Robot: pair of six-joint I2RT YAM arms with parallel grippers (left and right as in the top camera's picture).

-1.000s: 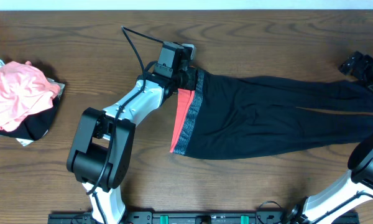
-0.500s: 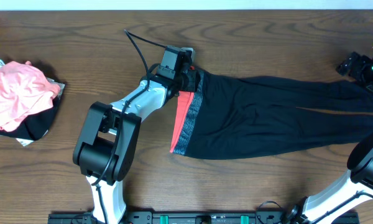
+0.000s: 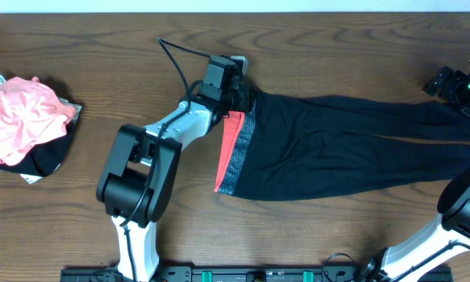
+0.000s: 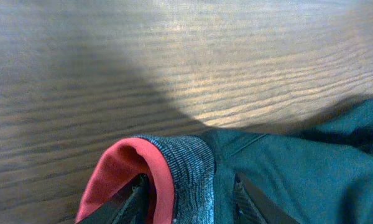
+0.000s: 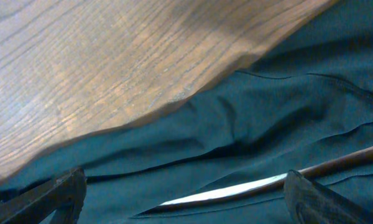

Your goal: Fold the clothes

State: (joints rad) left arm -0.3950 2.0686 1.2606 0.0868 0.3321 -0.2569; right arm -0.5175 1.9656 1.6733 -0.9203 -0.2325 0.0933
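at 9 o'clock a crumpled pink and black garment pile sits well apart from the work; the left gripper stands at the 12 o'clock corner of the waistband, jaws parted astride the coral-edged fold, seemingly not squeezing it; the black leggings lie flat, legs running toward 3 o'clock; there the right gripper hovers spread wide over a leg; likely step: taking hold for fold 1; next, both must pinch their ends and carry the legs over to the waistband.
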